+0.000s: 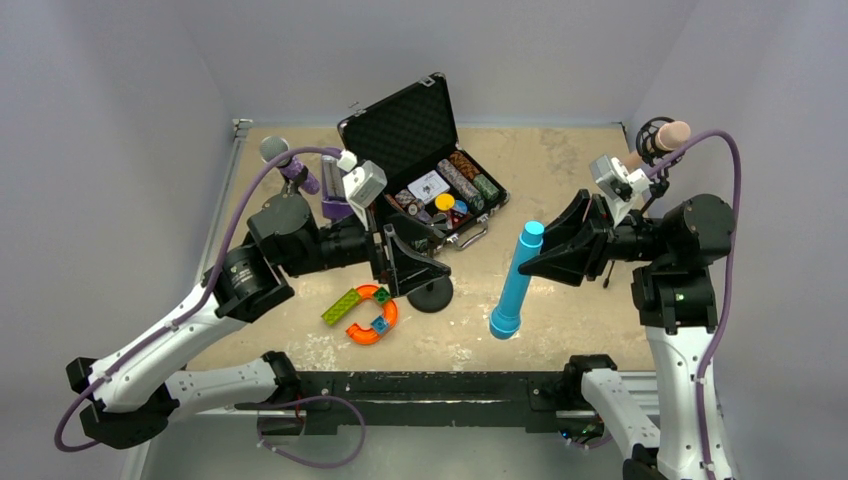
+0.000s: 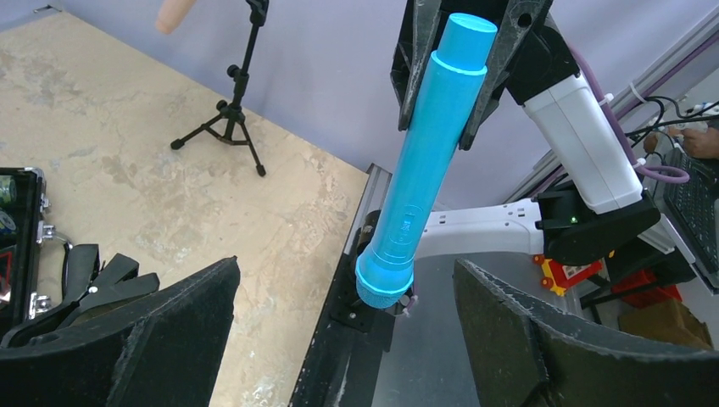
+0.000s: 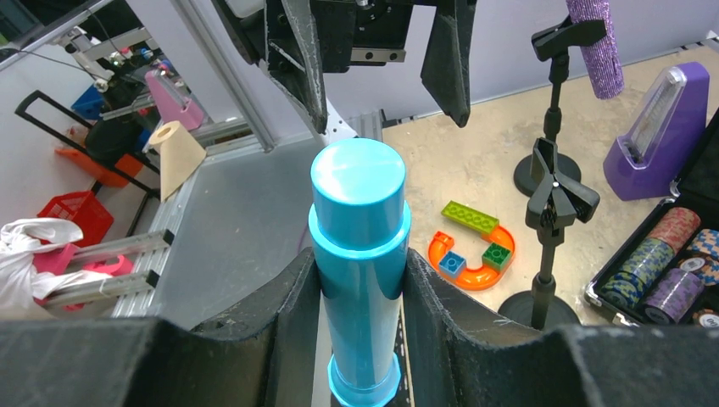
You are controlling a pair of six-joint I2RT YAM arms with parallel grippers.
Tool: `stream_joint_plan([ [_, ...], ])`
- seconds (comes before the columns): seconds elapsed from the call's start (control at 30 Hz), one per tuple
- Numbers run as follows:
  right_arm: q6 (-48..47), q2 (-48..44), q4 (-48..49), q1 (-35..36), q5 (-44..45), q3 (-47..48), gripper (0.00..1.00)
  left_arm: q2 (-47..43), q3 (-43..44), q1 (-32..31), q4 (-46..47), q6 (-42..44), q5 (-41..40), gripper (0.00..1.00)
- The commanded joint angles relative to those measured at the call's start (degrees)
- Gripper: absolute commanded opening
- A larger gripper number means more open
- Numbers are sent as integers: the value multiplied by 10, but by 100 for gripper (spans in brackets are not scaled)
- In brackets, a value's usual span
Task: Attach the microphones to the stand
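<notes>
My right gripper (image 1: 540,252) is shut on the bright cyan-blue microphone (image 1: 515,280) near its tail end. It holds the microphone tilted with the mesh head down, above the table's front edge. The grip shows close up in the right wrist view (image 3: 360,280). My left gripper (image 1: 412,262) is open and empty, facing the cyan microphone (image 2: 424,170) from the left. An empty black clip stand (image 1: 432,293) stands below my left gripper. The glittery purple microphone (image 1: 290,163) sits in a stand at the back left. The pale pink microphone (image 1: 670,134) sits on a tripod stand (image 2: 233,110) at the back right.
An open black case of poker chips (image 1: 430,150) lies at the back middle. A purple metronome-shaped box (image 1: 335,203) stands beside it. An orange curved piece with green and blue bricks (image 1: 368,313) lies near the front. The black front rail (image 1: 440,385) runs under the microphone's head.
</notes>
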Motion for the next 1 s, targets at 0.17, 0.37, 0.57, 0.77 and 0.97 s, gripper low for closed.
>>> stream_joint_plan([
  [0.17, 33, 4, 41, -4, -7, -3, 0, 22, -5, -1, 67, -16, 20, 100],
  [0.37, 50, 8, 57, -7, -7, -6, 0, 64, 10, 0, 109, -28, 37, 100],
  [0.57, 69, 20, 79, -13, -11, 0, 0, 123, 45, 3, 141, -47, 54, 100],
  [0.77, 89, 21, 96, -13, -8, -1, 0, 164, 66, 4, 182, -72, 69, 99],
  [0.97, 99, 35, 101, -13, 2, 13, 0, 175, 30, 4, 282, -114, 136, 99],
])
